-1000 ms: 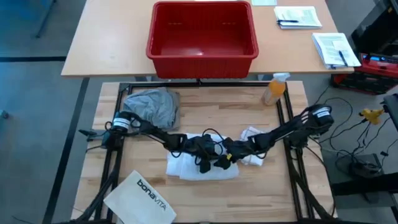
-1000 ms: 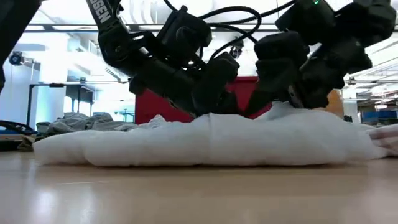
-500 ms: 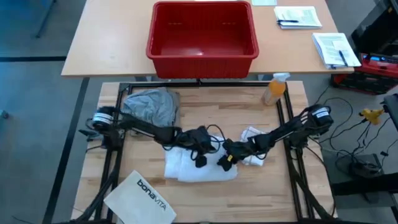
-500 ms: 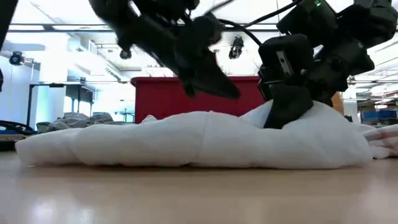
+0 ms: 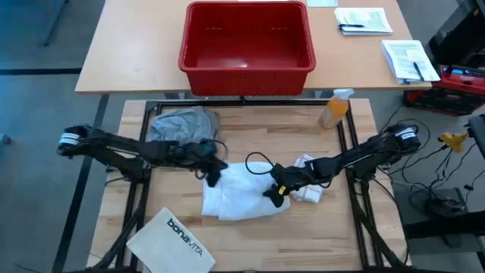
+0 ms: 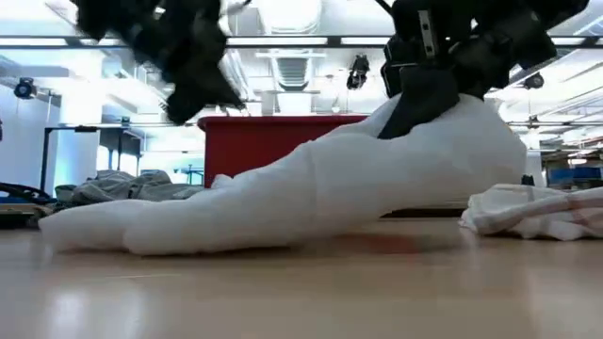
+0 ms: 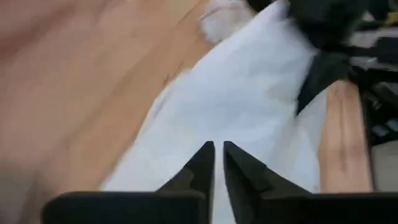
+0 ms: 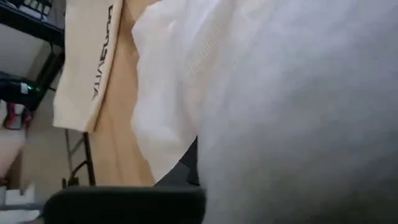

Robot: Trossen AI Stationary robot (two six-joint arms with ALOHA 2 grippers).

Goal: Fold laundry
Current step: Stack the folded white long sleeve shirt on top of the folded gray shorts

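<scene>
The white shirt [image 5: 239, 199] lies bunched in the middle of the table. Its right end is raised [image 6: 443, 141] and its left part rests on the wood [image 6: 113, 226]. My right gripper [image 5: 274, 192] is shut on that raised end, and in its wrist view the cloth [image 8: 292, 93] covers the fingers. Over the shirt's far left corner, my left gripper [image 5: 214, 174] hangs clear above the table [image 6: 193, 89]. It is shut with nothing between its fingers [image 7: 217, 165]. A grey T-shirt [image 5: 184, 129] lies crumpled at the far left. My right gripper pinches a bunch of cloth at the shirt's right end [image 6: 429, 118], coming from above with the fingers pointing down. How many layers it has, I cannot tell. The cloth slopes down from the hold toward the left, where the shirt's left part [image 6: 122, 231] lies on the table.
A small crumpled white piece [image 5: 309, 194] lies just right of the shirt. The white bonavita bag [image 5: 170, 239] sits at the near left edge. A red basket [image 5: 246, 42] stands on the desk behind, and a spray bottle [image 5: 334, 108] at the far right corner.
My left gripper has risen off the shirt and drawn back toward the table's left and far side. My right gripper has taken hold of the shirt's right end and gone up with it. That end is lifted clear while the left part stays on the table.
</scene>
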